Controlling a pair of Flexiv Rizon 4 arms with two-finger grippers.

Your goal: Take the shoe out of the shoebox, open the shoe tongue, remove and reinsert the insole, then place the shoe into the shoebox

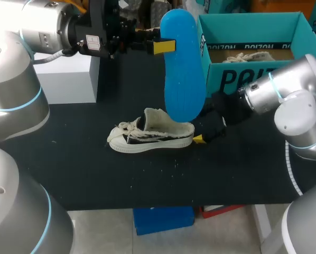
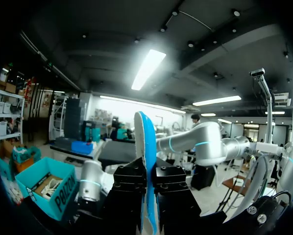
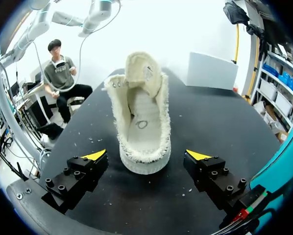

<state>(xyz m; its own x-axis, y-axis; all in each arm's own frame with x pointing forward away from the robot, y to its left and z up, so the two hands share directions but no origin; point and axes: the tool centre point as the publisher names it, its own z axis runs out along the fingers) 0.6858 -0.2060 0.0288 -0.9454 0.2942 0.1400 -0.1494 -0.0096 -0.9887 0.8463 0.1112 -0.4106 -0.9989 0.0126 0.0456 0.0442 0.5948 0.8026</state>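
the shoe (image 1: 150,135) lies on its sole on the black, matte table (image 1: 84,174), outside the box. it is a low canvas sneaker with a cream rubber sidewall, dark side panels, pale laces and a frayed, fuzzy collar. in the right wrist view its mouth gapes wide and the pale footbed shows, marked with a dark ring. small white flecks (image 1: 163,166) dot the table just in front of the shoe.

the insole (image 1: 182,69) hangs in the air above the shoe's heel. it is a smooth, bright blue, foot-shaped slab, its broad face turned to the head camera and its rounded lower end over the collar. the left gripper (image 1: 163,46) comes in high above the shoe from the toe side, with its jaws clamped on the insole's upper part. in the left wrist view the thin blue edge runs up between the two black finger blocks, which press it from both sides.

the right gripper (image 3: 146,155) sits low, right behind the shoe's heel. its jaws are spread wide, one yellow wedge tip on each side of the rounded heel, with a gap on both sides.

the shoebox (image 1: 253,53) stands behind the shoe, beyond its heel end. it is an open teal cardboard box with a brown floor, and something pale with laces lies in it. a plain white block (image 1: 68,79) stands behind the shoe on its toe side.
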